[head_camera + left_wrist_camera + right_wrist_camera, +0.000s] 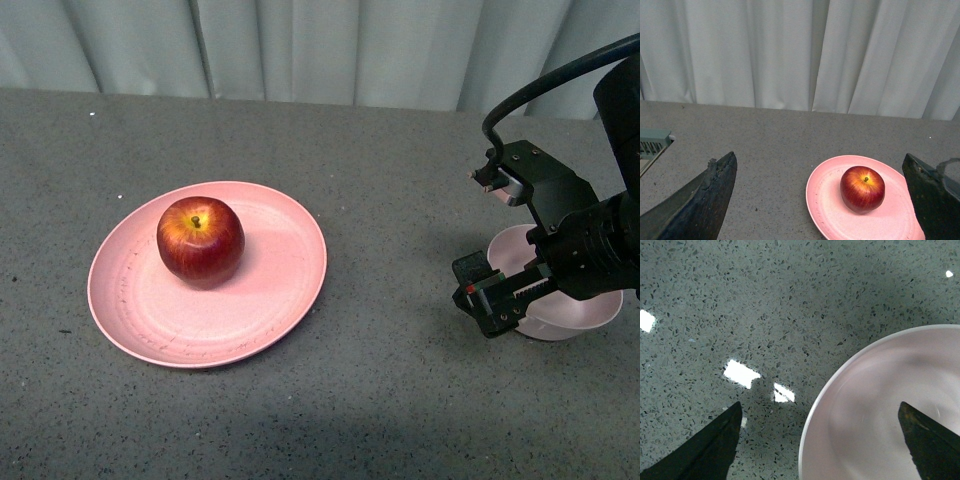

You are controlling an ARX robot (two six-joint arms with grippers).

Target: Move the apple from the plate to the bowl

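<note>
We see the right tool (489, 241) released, its two dark fingers (482, 300) spread wide with the bowl's rim between them. It hangs low over the grey speckled surface (380, 400), turned toward the robot's left. The pale-pink bowl (578, 314) sits just behind and beneath this tool, partly covered by it in the front view. In the right wrist view the bowl's rim runs between the fingers: one finger is over the bowl's smooth inner wall, the other over bare surface. We cannot tell whether either finger touches the bowl. A black cable (540, 85) arcs above the arm.

The apple (200, 240) is well apart from the right tool, off to its left. It stands upright, stem up, on the wide salmon-pink plate (270, 300), away from the plate's middle and toward the rim farther from the right tool. Dark scuff marks show on the plate's near part.

The left tool (818, 159) is out of the front view; its own camera shows it released too, fingers (705, 200) far apart and holding nothing. The apple and plate lie ahead of it and below, nearer one finger than the other, apart from both. A pale curtain (765, 50) hangs beyond the surface's far edge.
</note>
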